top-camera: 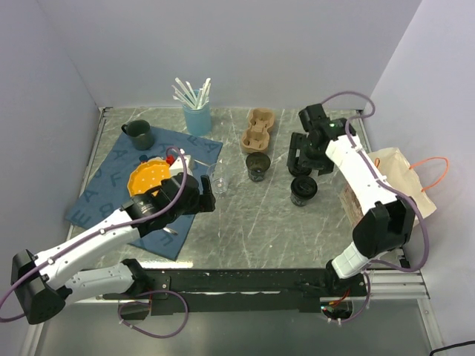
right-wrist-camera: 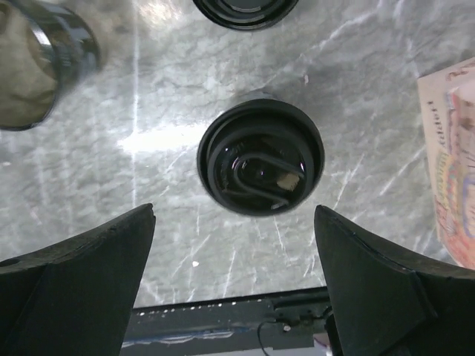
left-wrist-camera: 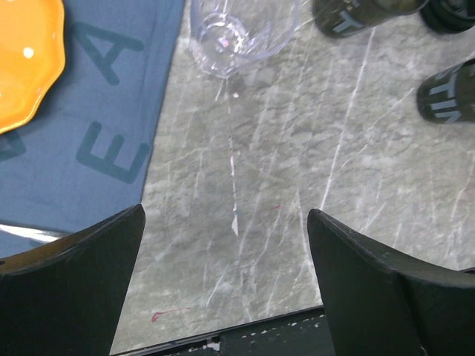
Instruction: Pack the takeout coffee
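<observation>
Straws [top-camera: 191, 92] are held in a blue cup [top-camera: 197, 119], upper centre; coffee cup [right-wrist-camera: 260, 157] is lidded; left gripper [left-wrist-camera: 226, 215] and right gripper [right-wrist-camera: 234, 211] are spread apart.

I watch the whole grey marble tabletop [top-camera: 260, 222] from high above its near edge. Each wrist camera stares down, close. Right wrist and overhead share the small black lidded cup [right-wrist-camera: 260, 156].

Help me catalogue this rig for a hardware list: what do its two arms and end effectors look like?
Both the left arm and right arm have white shells over the long links and black joints. A thin purple cable loops loosely along each. The left end effector and right end effector each carry two broad black wedge-shaped fingers.
</observation>
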Available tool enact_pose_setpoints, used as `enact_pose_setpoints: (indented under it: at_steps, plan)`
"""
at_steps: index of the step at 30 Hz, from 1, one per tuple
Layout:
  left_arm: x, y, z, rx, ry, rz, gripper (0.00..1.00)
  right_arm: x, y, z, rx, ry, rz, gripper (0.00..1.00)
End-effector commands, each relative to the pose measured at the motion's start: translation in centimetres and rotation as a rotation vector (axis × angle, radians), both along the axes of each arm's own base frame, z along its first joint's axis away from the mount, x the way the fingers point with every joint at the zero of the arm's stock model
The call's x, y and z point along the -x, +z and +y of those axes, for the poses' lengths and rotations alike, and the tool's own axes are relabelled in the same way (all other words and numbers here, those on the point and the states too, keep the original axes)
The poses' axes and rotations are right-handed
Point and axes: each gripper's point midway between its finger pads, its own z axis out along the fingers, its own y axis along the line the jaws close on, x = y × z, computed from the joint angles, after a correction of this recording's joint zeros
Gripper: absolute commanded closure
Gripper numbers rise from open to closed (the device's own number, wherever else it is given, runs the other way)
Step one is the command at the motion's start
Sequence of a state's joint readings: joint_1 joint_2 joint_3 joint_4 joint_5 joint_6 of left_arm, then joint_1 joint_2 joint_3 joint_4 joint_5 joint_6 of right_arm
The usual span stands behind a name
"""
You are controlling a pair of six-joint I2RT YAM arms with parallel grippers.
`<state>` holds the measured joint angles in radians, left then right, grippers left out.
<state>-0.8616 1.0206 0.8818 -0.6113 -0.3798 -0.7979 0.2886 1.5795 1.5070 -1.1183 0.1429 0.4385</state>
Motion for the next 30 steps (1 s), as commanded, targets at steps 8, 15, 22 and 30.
enact_pose_setpoints:
  at_steps: [8,15,22,30]
  plan:
    - [-1.0,2.7,-1.5,0.059,-0.030,-0.060,0.04,2.0,13.8,-9.5,0.251,-0.264,-0.244,0.07]
    - [-0.5,2.7,-2.5,0.111,-0.072,-0.054,0.03,5.5,16.3,-15.3,0.268,-0.525,-0.273,0.06]
    - [-0.7,3.2,-1.9,0.094,-0.075,-0.097,0.03,6.8,16.6,-17.9,0.297,-0.626,-0.287,0.07]
    - [-0.9,3.5,-1.4,0.062,-0.075,-0.114,0.03,5.5,14.0,-19.2,0.278,-0.701,-0.241,0.11]
